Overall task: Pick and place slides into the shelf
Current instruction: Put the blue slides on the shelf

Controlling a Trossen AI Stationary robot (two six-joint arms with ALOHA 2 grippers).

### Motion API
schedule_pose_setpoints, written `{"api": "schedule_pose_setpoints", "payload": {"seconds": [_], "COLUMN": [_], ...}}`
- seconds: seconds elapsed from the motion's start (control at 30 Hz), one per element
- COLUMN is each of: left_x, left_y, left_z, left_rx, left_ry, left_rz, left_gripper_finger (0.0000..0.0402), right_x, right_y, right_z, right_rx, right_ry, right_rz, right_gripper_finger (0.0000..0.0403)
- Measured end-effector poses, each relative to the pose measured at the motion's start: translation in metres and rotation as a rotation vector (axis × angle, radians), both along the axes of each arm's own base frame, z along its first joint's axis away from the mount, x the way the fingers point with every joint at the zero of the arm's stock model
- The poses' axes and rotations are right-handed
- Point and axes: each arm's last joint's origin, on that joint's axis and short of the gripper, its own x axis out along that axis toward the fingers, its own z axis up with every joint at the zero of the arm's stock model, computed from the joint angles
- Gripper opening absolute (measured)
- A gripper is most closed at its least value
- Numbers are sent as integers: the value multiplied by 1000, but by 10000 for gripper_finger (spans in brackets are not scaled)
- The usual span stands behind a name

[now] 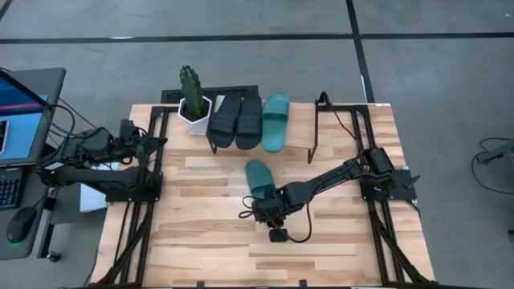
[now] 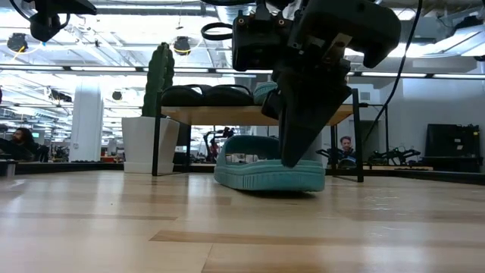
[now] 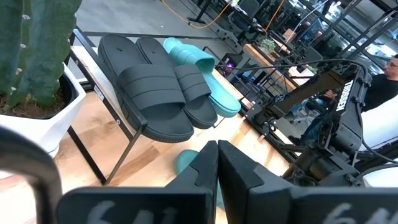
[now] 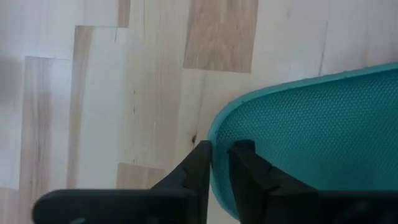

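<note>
The shelf point(image 1: 301, 120) stands at the table's far middle and carries two black slides point(image 1: 237, 119) and one teal slide point(image 1: 275, 120), all lying on its tilted board. A second teal slide point(image 1: 258, 177) lies sole-down on the table in front of the shelf, also in the low view point(image 2: 258, 174). My right gripper point(image 1: 269, 207) stands over this slide's near end, slightly open. My left gripper point(image 1: 161, 143) waits shut at the table's left side; its wrist view looks at the black slides point(image 3: 155, 93) on the shelf. My right gripper point(image 4: 221, 163) straddles the rim of the teal slide's rounded near end point(image 4: 217, 140). One finger point(image 4: 245, 165) is on the footbed side and the other point(image 4: 198, 168) on the outer wall. It comes from above, pointing down point(image 2: 294, 161). The slide lies flat on the table.
A cactus in a white pot point(image 1: 193, 103) stands at the shelf's left end. The shelf's board has bare room right of the teal slide. Black arm frames run along the table's left and right edges. A laptop point(image 1: 20, 112) sits off the table, left.
</note>
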Motion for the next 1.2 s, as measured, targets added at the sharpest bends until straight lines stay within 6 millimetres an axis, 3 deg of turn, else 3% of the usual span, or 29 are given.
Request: {"api": "schedule_pose_setpoints", "payload": {"seconds": [0.3,0.73,1.07,1.2], "left_x": [0,0,0,0], "left_y": [0,0,0,0], "left_z": [0,0,0,0], "left_rx": [0,0,0,0], "left_ry": [0,0,0,0], "left_rz": [0,0,0,0], "left_gripper_finger": [0,0,0,0], "right_x": [1,-6,-2,-1], "right_y": [-3,-4,3,4], "right_z": [0,-2,-34,-36], "right_rx": [-2,-14,-13,-32], "right_ry": [4,83,157,152], "right_rz": [-10,-39,-21,-22], "right_gripper_finger": [83,104,143,154]}}
